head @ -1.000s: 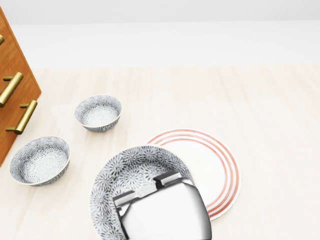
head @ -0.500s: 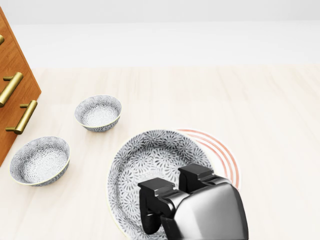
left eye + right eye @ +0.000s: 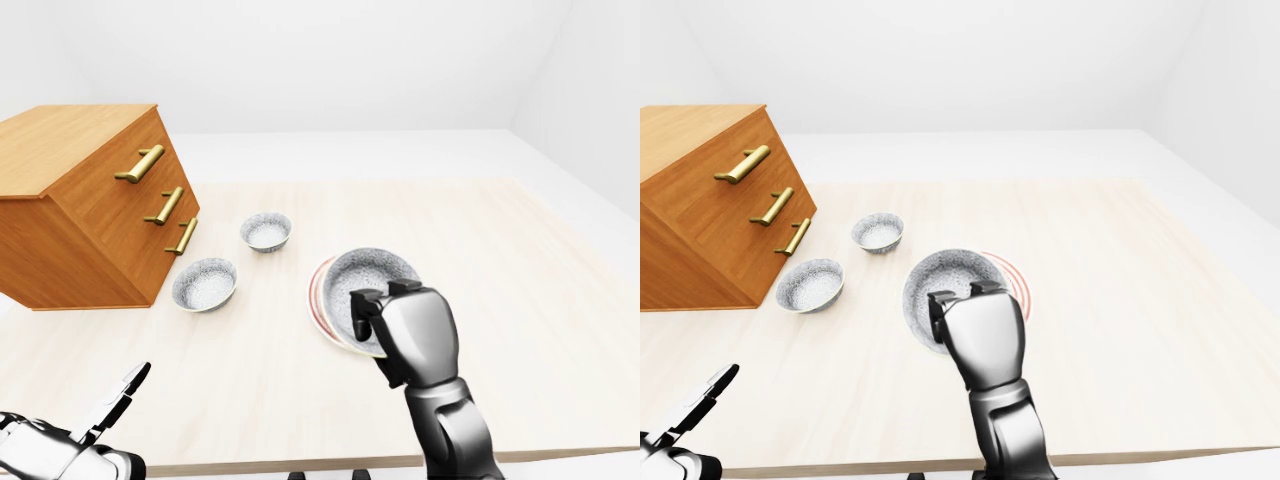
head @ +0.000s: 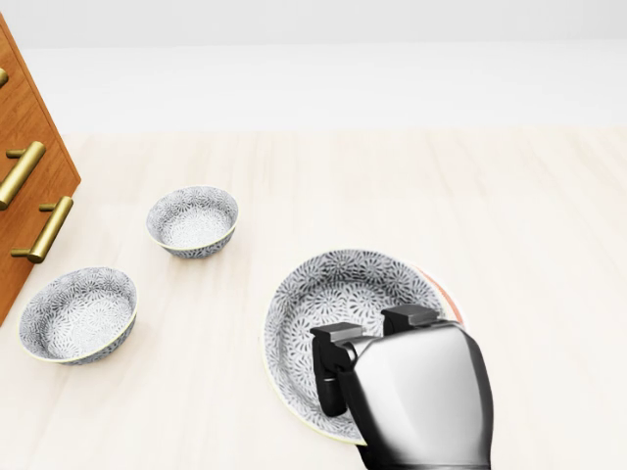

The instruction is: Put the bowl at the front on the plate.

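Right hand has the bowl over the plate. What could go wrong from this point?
1. The right hand grips the bowl only at the rim nearest the bottom of the head view, so the bowl may tilt or slip on release.
2. In the head view the plate shows only past the bowl's right edge. Set down here, the bowl might land off-centre and overhang the plate's left side.

bowl point(image 4: 343, 289): grey floral | plate point(image 3: 1018, 280): white, red rings | chest point(image 3: 90, 215): orange wood
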{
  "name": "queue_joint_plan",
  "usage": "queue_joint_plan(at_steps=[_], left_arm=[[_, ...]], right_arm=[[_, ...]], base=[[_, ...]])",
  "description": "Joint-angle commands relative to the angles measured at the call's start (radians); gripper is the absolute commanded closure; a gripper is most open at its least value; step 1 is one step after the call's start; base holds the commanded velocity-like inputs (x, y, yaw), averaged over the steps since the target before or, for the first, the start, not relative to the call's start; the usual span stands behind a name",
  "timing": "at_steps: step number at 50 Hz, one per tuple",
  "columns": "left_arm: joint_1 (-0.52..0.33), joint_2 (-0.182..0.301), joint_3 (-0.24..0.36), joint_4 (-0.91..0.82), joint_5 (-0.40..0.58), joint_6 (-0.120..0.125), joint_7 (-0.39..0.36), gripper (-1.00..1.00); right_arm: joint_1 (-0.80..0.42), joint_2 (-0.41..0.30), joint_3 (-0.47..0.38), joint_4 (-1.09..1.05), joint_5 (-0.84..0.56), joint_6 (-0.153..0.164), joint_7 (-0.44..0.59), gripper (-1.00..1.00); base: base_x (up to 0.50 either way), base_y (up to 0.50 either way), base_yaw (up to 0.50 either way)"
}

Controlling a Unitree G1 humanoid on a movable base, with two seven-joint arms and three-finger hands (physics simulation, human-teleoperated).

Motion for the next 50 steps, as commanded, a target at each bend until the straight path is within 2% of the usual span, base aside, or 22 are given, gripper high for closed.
queue_joint_plan(at_steps=[1, 7, 11, 17, 20, 35, 50], left_arm=[[-0.001, -0.004, 0.006, -0.017, -0.031, 0.000, 0.002, -1.00], [0.004, -0.008, 0.009, -0.040, -0.032, 0.000, -0.003, -1.00], [0.003, -0.008, 0.009, -0.040, -0.032, 0.000, -0.003, -1.00], [0.006, -0.010, 0.012, -0.045, -0.033, 0.000, -0.007, -1.00], [0.001, -0.009, 0.010, -0.028, -0.030, 0.000, -0.005, -1.00], [0.005, -0.009, 0.007, -0.027, -0.029, 0.000, -0.006, -1.00], [0.006, -0.011, 0.010, -0.035, -0.033, 0.000, -0.010, -1.00]], right_arm=[[-0.116, 0.080, -0.125, 0.101, -0.293, 0.000, 0.239, 1.00], [-0.199, 0.103, -0.221, 0.163, -0.310, 0.000, 0.286, 1.00], [-0.230, 0.102, -0.254, 0.215, -0.273, 0.000, 0.266, 1.00], [-0.311, 0.101, -0.290, 0.277, -0.251, 0.000, 0.293, 1.00], [-0.357, 0.101, -0.305, 0.302, -0.187, 0.000, 0.275, 1.00], [-0.510, 0.087, -0.327, 0.410, -0.042, 0.000, 0.261, 1.00], [-0.527, 0.082, -0.307, 0.457, -0.003, 0.000, 0.250, 1.00]], base=[[0.00, 0.00, 0.00], [0.00, 0.00, 0.00], [0.00, 0.00, 0.00], [0.00, 0.00, 0.00], [0.00, 0.00, 0.00], [0.00, 0.00, 0.00], [0.00, 0.00, 0.00]])
